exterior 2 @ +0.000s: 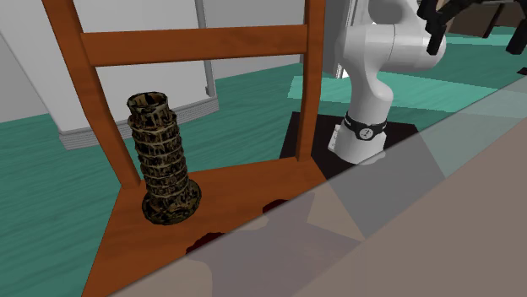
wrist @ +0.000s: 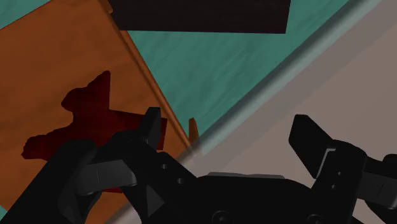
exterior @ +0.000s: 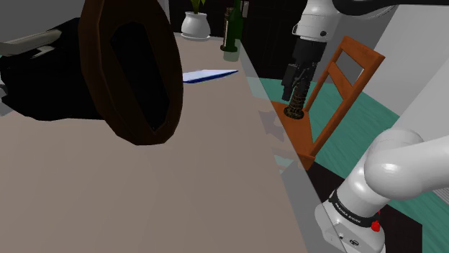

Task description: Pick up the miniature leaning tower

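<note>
Close by, the white arm [exterior: 392,169] bends up from its stand. Next to it is the big tan table [exterior: 144,194]. A wooden chair [exterior 2: 194,44] stands just beside the table's edge.

The little leaning tower [exterior 2: 160,160] stands on the chair's seat, near one post of the chair back. It is dark with brown-gold marks and tips a bit to one side. Nothing touches it.

The black gripper [exterior: 297,85] hangs over the chair, but it is well off to one side of the tower, near the table's edge. In the wrist view its two fingers [wrist: 153,127] stand wide apart with nothing between them.

The floor [wrist: 210,57] under the chair is blue-green.

Farther along the table lie a big dark brown ring [exterior: 97,72] and a blue and white thing [exterior: 209,75]. At the far end stand a green bottle [exterior: 232,32] and a white pot [exterior: 195,26] with a plant.
</note>
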You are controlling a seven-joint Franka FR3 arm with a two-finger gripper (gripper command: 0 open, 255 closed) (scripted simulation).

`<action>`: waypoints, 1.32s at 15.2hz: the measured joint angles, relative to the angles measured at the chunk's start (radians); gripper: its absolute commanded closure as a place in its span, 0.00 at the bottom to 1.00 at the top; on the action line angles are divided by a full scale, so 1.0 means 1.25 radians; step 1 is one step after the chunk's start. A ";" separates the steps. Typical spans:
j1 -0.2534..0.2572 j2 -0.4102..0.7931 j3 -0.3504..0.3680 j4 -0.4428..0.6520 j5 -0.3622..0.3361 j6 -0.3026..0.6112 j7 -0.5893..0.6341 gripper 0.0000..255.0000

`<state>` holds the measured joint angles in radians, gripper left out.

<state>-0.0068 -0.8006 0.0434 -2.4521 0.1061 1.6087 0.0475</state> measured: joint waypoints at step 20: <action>-0.099 0.306 -0.265 0.180 -0.179 0.101 -0.333 0.00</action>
<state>-0.1310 -0.4178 -0.2882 -2.2274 -0.1173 1.7345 -0.3684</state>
